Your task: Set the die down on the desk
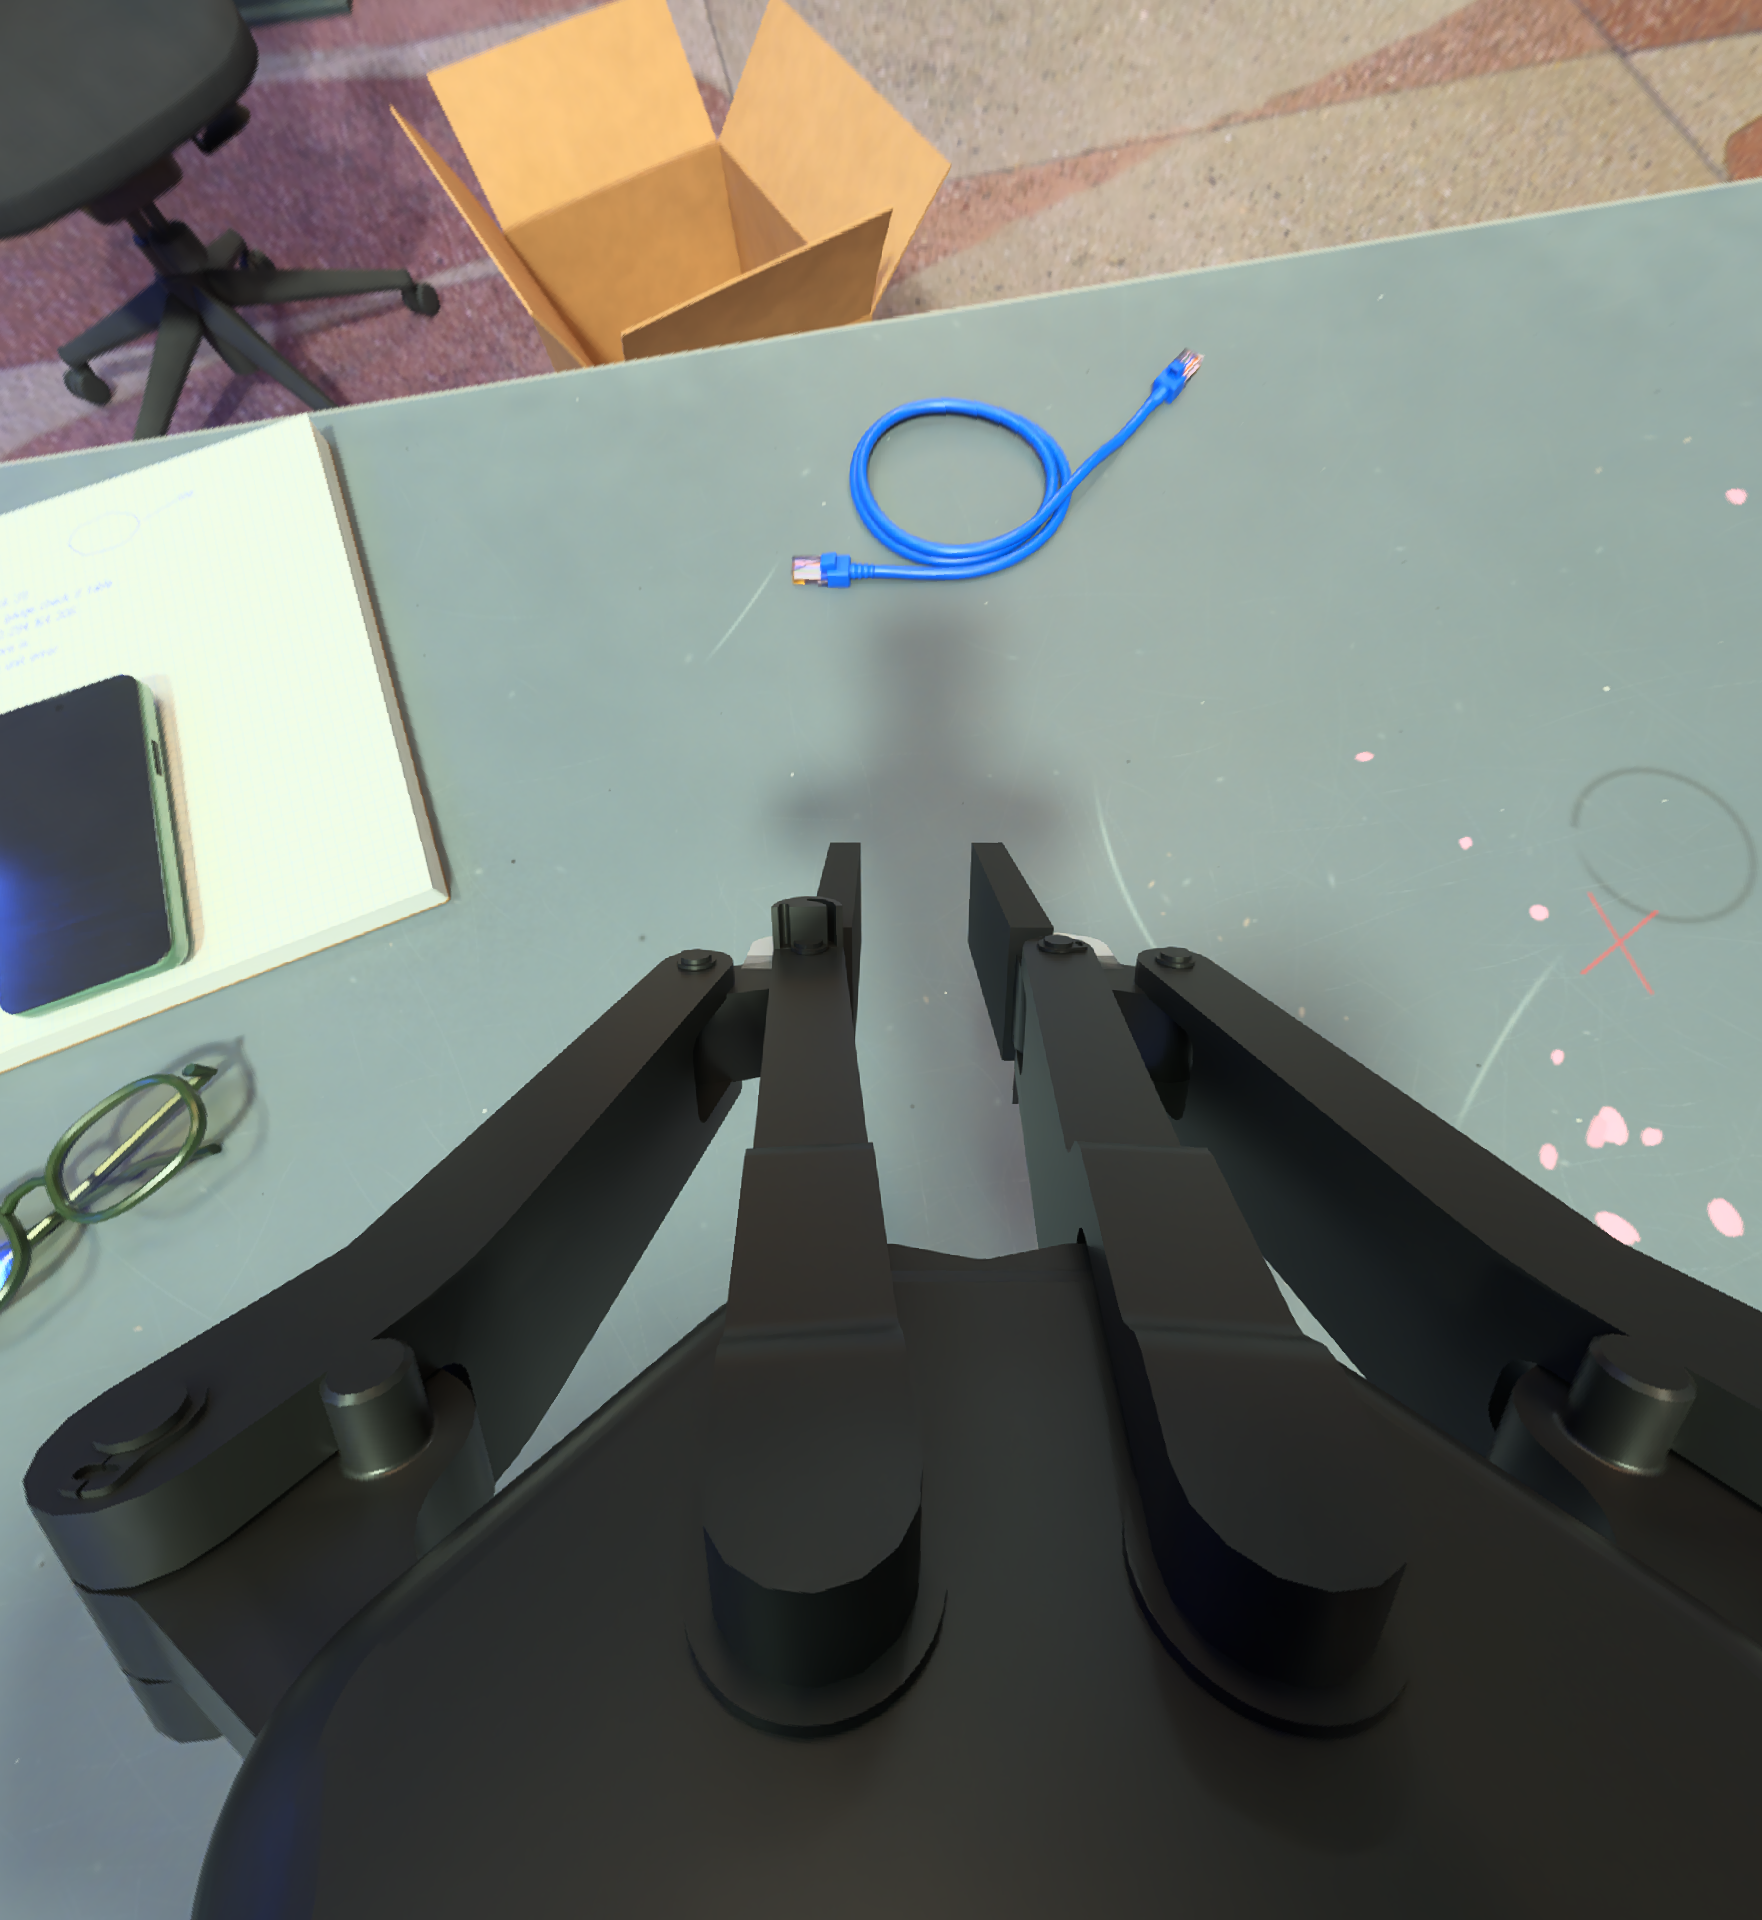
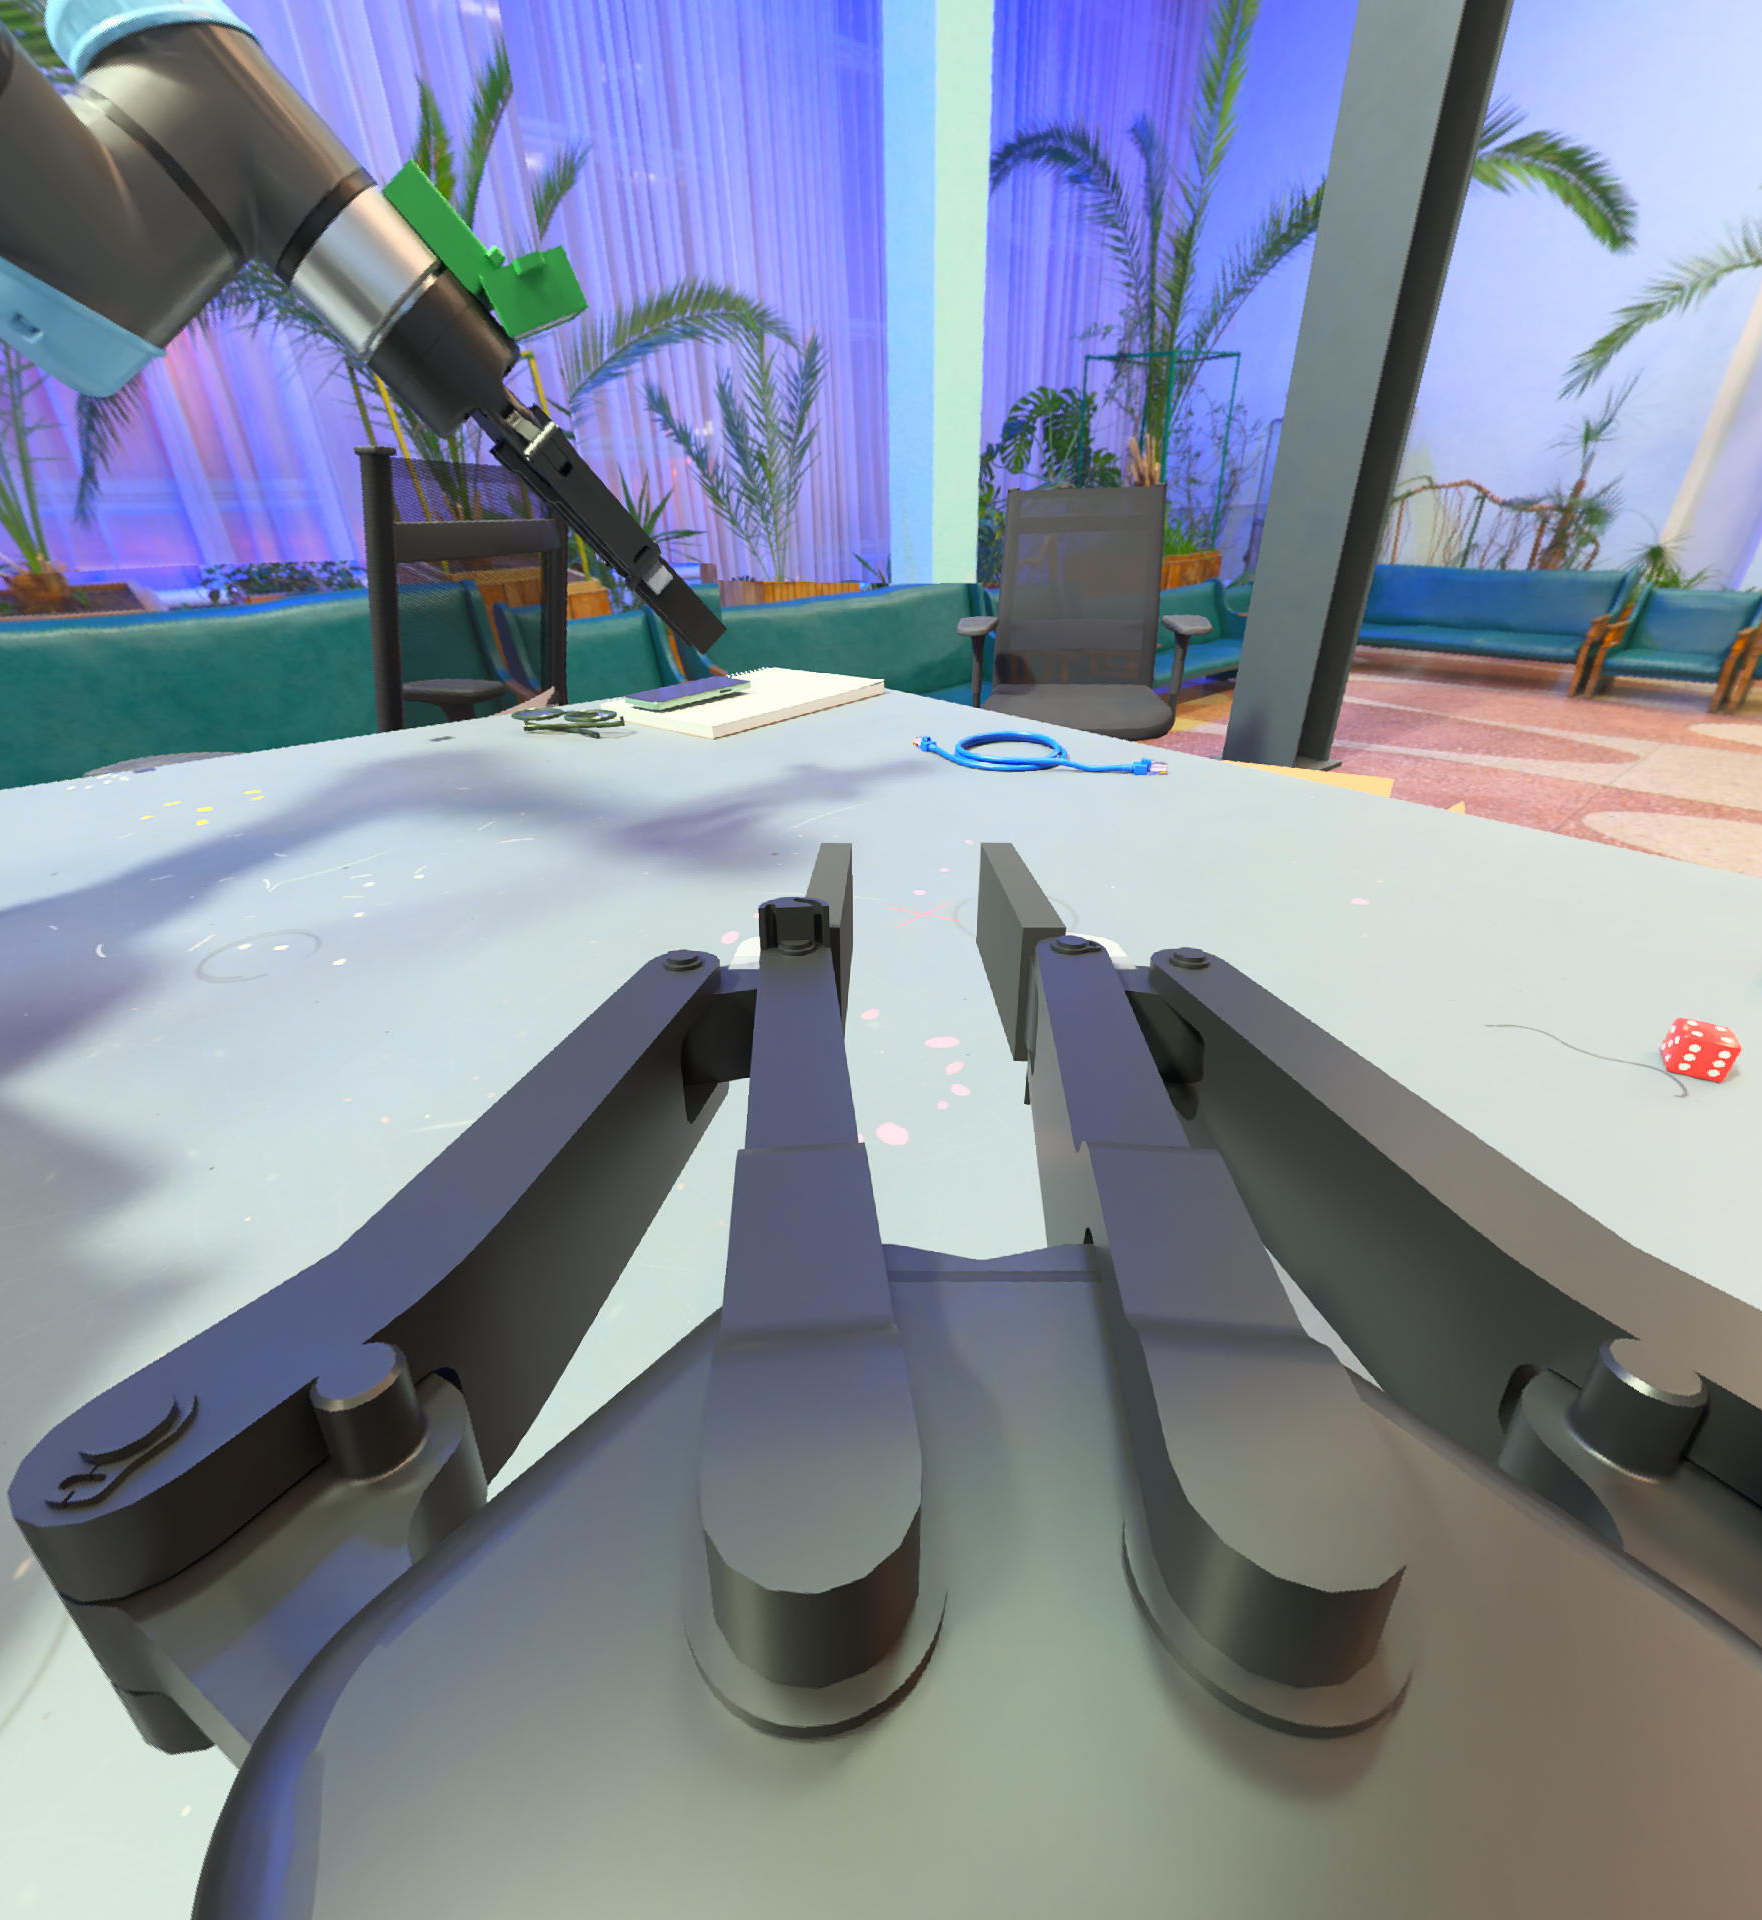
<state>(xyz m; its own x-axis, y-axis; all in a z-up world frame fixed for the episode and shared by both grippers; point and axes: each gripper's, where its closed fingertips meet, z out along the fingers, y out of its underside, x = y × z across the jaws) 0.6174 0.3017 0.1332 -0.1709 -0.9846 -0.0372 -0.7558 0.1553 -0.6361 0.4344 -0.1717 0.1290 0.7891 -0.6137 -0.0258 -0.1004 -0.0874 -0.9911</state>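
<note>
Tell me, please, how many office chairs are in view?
2: one chair on the carpet beyond the desk near the cardboard box, another chair behind the left arm in the right wrist view. Others may be hidden.

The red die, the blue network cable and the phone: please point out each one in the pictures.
red die (image 2: 1700,1047): right wrist view, on its front face with white pips.
blue network cable (image 1: 960,488): left wrist view, on the coiled loop.
phone (image 1: 77,842): left wrist view, on the dark screen.

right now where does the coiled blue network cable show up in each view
Left wrist view: the coiled blue network cable lies on the grey desk, upper centre, beyond the fingertips.
Right wrist view: the same cable lies far off near the desk's far edge, just right of centre.
Shared landmark: the white notepad with a phone on it.
</note>
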